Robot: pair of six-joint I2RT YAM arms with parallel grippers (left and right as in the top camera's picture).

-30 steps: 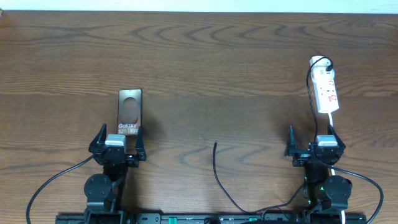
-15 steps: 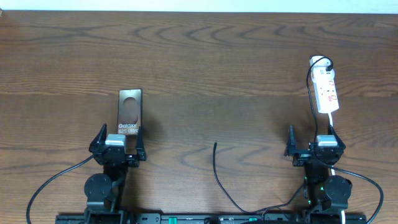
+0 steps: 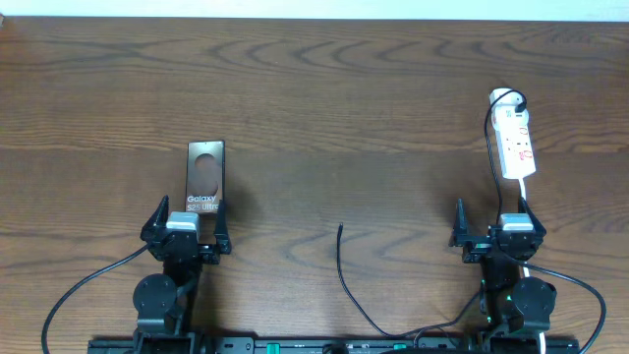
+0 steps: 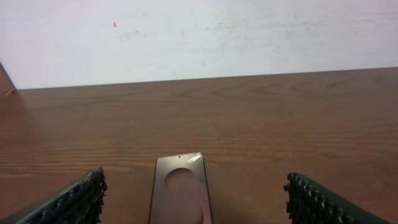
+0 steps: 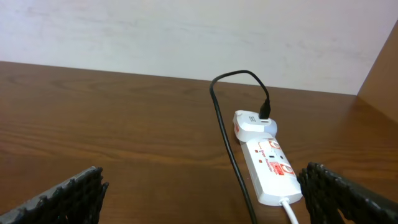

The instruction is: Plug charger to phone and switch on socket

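- Okay, your charger point(image 3: 342, 267) lies loose on the table point(image 3: 314, 108), tip free.
- Left gripper point(image 4: 196, 202) gapes wide, empty; phone point(image 3: 204, 177) flat on the table beyond its fingers point(image 4: 81, 199).
- Right gripper point(image 5: 208, 196) wide too, empty; socket point(image 3: 516, 146) farther out, white adapter point(image 5: 255, 123) plugged in.

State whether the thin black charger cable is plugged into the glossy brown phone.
Unplugged: the thin black charger cable ends loose, apart from the glossy brown phone.

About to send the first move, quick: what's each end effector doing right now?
Left end effector: open, holding nothing.
Right end effector: open, holding nothing.
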